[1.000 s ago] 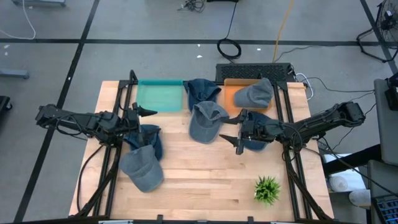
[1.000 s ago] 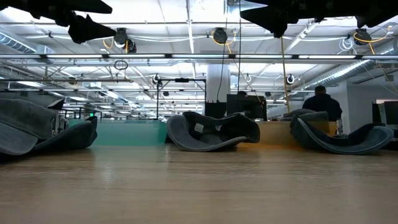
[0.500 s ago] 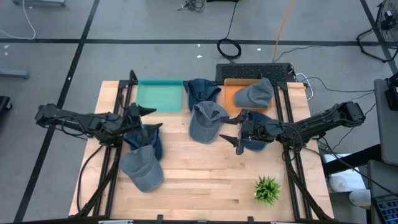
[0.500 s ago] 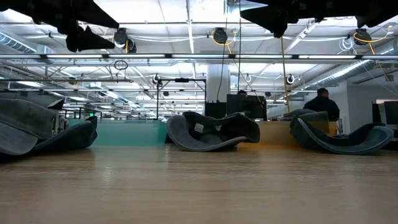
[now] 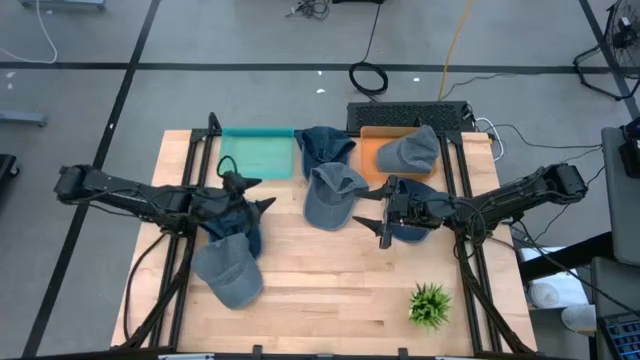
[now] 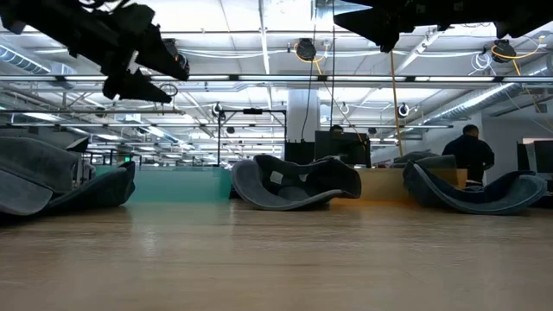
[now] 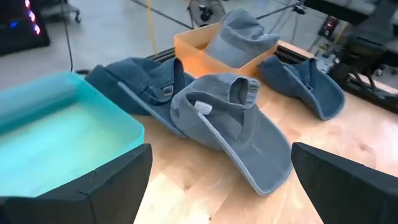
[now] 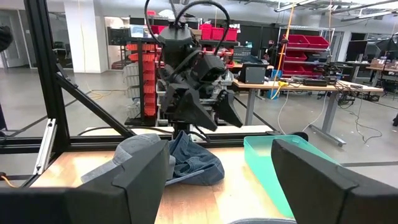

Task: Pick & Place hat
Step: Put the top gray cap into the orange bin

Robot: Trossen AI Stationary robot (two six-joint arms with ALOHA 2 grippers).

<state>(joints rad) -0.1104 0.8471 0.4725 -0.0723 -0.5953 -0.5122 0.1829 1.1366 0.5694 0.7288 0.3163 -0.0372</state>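
Observation:
Several denim hats lie on the wooden table. A grey-blue hat [image 5: 335, 196] [image 7: 239, 127] rests at the middle, its brim on the wood. A dark blue hat [image 5: 325, 148] leans between the teal bin [image 5: 258, 155] and the orange bin [image 5: 370, 150], which holds a grey hat [image 5: 410, 150]. My left gripper [image 5: 255, 192] [image 7: 221, 152] hovers open above a dark blue hat [image 5: 238, 222], left of the middle hat. My right gripper [image 5: 368, 215] [image 8: 219, 149] stands open in the air over another dark blue hat [image 5: 415, 215].
A grey hat [image 5: 230, 272] lies near the table's front left. A small green plant [image 5: 430, 305] stands at the front right. Black frame rails [image 5: 190, 230] run along both sides of the table. Bare wood shows at the front middle.
My left gripper has gone toward the table's right edge and down, closer to the middle hat, and it has rolled about its own axis. Its fingers stay open. No hat has moved.

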